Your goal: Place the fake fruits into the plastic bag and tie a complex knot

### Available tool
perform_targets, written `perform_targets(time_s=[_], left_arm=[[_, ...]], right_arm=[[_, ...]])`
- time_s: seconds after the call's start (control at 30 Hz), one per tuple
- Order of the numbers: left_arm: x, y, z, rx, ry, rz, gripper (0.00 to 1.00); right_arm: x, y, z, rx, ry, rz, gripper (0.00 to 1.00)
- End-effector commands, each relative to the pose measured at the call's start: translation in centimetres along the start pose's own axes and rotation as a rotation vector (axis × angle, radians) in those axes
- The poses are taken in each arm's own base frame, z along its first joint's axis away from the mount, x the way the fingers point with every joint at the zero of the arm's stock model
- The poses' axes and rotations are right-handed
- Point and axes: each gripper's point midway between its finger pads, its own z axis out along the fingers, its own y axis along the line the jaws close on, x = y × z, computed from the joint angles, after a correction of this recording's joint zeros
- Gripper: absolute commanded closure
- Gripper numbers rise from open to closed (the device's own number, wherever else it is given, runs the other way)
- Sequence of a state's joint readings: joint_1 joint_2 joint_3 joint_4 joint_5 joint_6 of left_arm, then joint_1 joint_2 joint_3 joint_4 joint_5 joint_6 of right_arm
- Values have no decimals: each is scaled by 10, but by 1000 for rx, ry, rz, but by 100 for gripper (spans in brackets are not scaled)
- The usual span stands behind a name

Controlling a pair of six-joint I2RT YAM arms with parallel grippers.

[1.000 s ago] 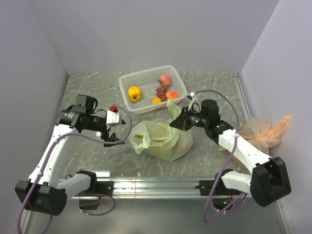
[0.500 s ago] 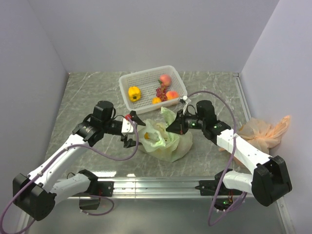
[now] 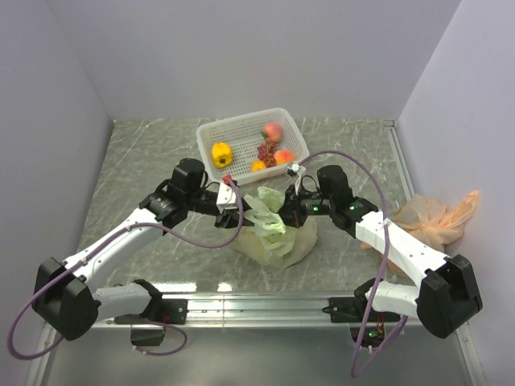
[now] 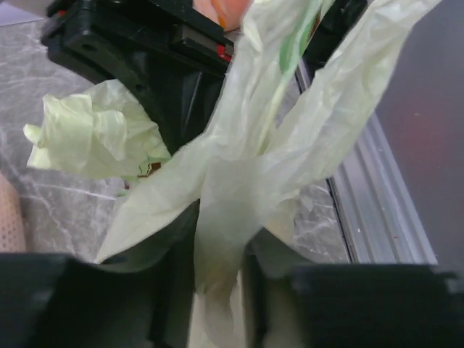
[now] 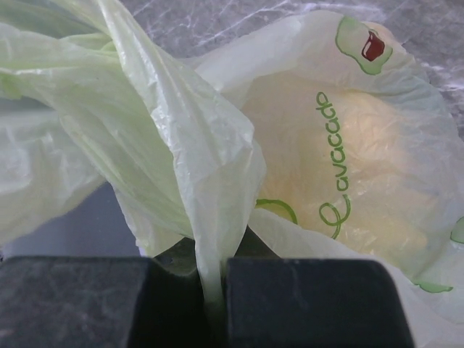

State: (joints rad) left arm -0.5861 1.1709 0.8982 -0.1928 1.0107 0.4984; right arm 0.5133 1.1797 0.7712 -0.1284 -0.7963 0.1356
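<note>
- The left gripper (image 4: 217, 286) is closing on one handle of the plastic bag (image 3: 278, 241), and the right gripper (image 5: 210, 283) is clamped on the other.
- The bag sits on the table (image 3: 145, 161) between them, near the basket (image 3: 245, 118).
- Cross the handles under even tension, gently, because the thin film probably tears easily.

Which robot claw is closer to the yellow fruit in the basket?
Left. The left gripper is closing on the plastic bag just in front of the yellow fruit; the right gripper grips the bag farther off to the right.
</note>
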Motion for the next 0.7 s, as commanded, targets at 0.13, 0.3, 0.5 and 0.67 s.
perform_targets(time_s=[0.13,0.3,0.5,0.67], left_arm=[[-17,-7,15,107,-22,-92,96],[-14,-3,18,84,-22,-167,99],[-9,-8,18,86,-21,-227,99],[-9,-8,18,92,-18,-229,100]], right_arm=[[-12,11,-5,-22,18,-105,100],[-14,13,-10,-16,21,-117,74],[-15,-3,-22,96,11,-141,43],[-19,-2,-43,159,-15,-132,23]])
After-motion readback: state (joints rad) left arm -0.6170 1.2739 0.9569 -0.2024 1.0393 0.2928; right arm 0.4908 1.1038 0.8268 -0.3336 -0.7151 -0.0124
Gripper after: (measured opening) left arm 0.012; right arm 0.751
